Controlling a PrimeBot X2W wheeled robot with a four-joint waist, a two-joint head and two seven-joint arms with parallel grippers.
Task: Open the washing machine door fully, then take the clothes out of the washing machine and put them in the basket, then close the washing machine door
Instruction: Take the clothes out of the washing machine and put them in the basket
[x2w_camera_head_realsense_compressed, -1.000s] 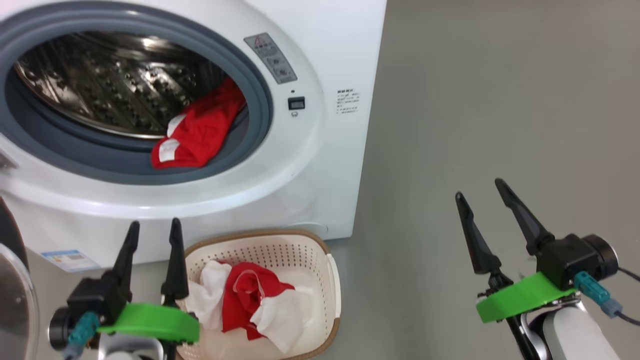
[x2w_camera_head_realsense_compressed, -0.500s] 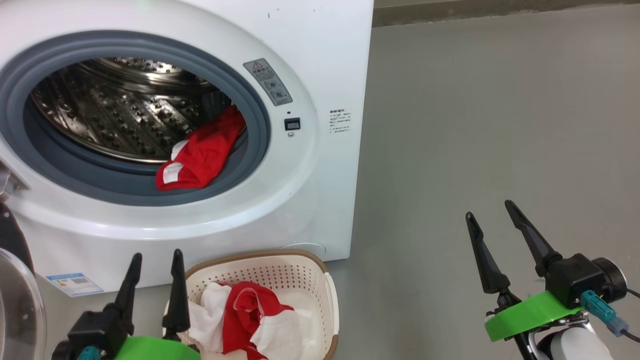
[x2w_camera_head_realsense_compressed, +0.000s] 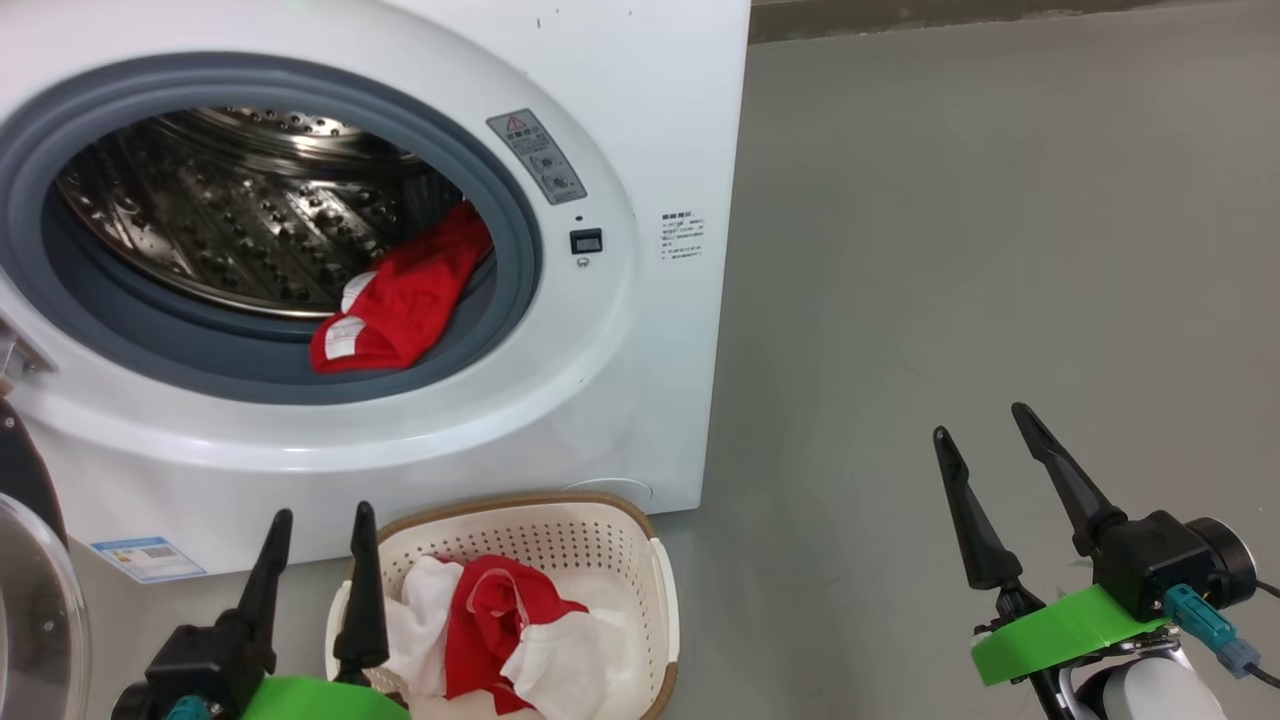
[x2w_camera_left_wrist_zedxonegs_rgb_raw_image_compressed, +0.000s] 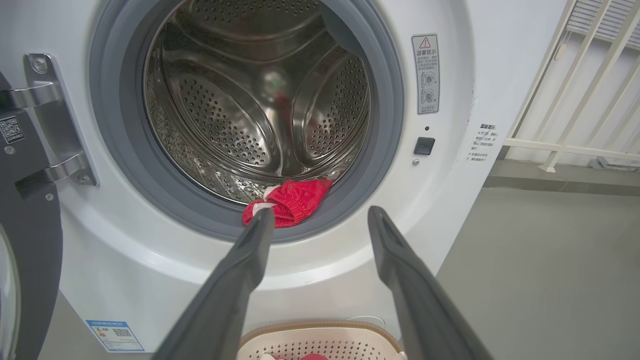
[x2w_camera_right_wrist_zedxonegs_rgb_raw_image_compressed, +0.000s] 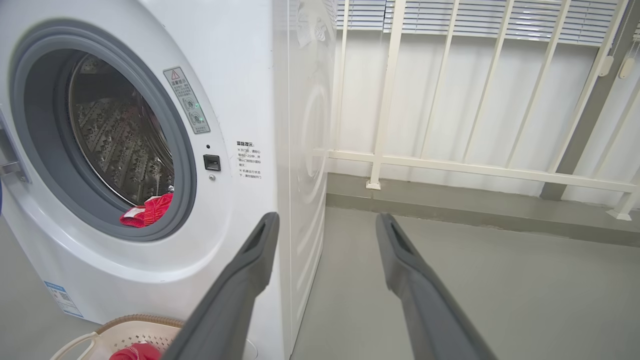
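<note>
Left gripper (x2w_camera_head_realsense_compressed: 324, 512), long dark fingers spread wide and empty, hovers just left of the cream-white perforated basket (x2w_camera_head_realsense_compressed: 560, 545), which holds red-and-white clothes (x2w_camera_head_realsense_compressed: 500, 610). Beyond it, a red garment (x2w_camera_head_realsense_compressed: 400, 300) lies on the grey ring of the big white washing machine (x2w_camera_head_realsense_compressed: 650, 120). The black-rimmed glass door (x2w_camera_head_realsense_compressed: 35, 610) stands open, cut off at the frame edge. Right gripper (x2w_camera_head_realsense_compressed: 980, 420), likewise spread and empty, stands well apart over grey floor (x2w_camera_head_realsense_compressed: 950, 200).
</note>
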